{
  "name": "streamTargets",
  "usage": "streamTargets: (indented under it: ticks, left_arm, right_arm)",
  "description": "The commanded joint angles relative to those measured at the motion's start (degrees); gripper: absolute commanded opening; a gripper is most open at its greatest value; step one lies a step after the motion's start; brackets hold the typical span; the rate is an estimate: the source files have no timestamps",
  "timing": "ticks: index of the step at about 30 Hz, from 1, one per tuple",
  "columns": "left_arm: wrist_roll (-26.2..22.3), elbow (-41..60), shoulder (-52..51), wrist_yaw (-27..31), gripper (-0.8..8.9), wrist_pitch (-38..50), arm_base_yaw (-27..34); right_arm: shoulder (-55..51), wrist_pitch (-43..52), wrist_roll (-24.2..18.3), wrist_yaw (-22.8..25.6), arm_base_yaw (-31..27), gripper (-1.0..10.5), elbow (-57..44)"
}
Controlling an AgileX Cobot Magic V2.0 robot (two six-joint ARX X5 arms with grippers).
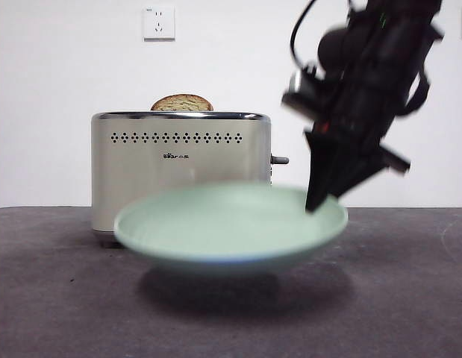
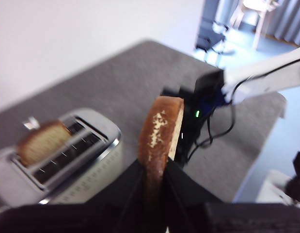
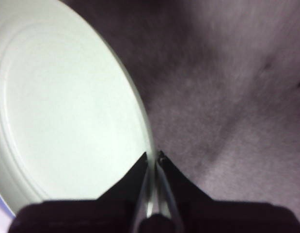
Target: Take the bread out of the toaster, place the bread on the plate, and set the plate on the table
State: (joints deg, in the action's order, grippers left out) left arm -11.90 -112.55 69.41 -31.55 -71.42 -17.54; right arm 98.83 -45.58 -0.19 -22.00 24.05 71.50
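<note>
My left gripper [image 2: 154, 170] is shut on the bread [image 2: 159, 131], a thick tan slice with a dark crust, held upright and edge-on, high above the table. Below it stands the cream toaster [image 2: 67, 160], with another slice [image 2: 40, 143] still in a slot. In the front view that slice [image 1: 181, 103] pokes out of the toaster [image 1: 178, 171]; the left arm is out of that view. My right gripper [image 1: 316, 201] is shut on the right rim of the pale green plate [image 1: 231, 224]. The plate hovers empty above the table [image 1: 410, 298], in front of the toaster. The right wrist view shows the jaws of the right gripper [image 3: 152, 158] pinching the plate [image 3: 67, 107].
A white wall with a socket [image 1: 158, 22] stands behind the toaster. The right arm [image 2: 203, 102], black with a green light, shows beyond the bread in the left wrist view. Past the table's far edge are floor and a chair [image 2: 256, 14].
</note>
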Motion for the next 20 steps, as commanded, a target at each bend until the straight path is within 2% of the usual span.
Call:
streamTargets:
  ticks: [1,4,8,10,13,18,20]
  left_arm:
    - [-0.13,0.0,3.8,-2.16,-0.08,-0.55,-0.11]
    - [-0.13,0.0,7.74,-6.88,-0.09,-0.72,-0.11]
    - [-0.33,0.0,13.4,-19.08,-0.09,-0.11,-0.39]
    - [-0.35,0.0,16.48,-22.75,-0.09,0.24,-1.22]
    - [-0.33,0.0,20.81,-22.71,-0.09,0.28,-3.04]
    - [-0.26,0.0,27.5,-22.64,-0.09,1.16,-8.13]
    - [-0.07,0.0,29.9,-22.47,-0.09,2.25,-10.54]
  right_arm:
    - [-4.33,-0.11,0.81,-0.55,-0.57,-0.2,-0.09]
    - [-9.09,-1.27,0.76,-0.55,-1.51,-0.2,-0.09]
    - [-14.6,-3.3,0.5,-0.57,-3.3,-0.2,-0.09]
    - [-17.11,-4.52,0.52,-0.61,-4.81,-0.2,-0.09]
    - [-20.02,-6.25,0.48,-0.79,-6.82,-0.2,-0.09]
    - [-22.21,-9.38,-0.7,-4.96,-8.66,-0.2,-0.09]
    - [-22.25,-10.49,-0.81,-5.14,-8.7,-0.2,-0.09]
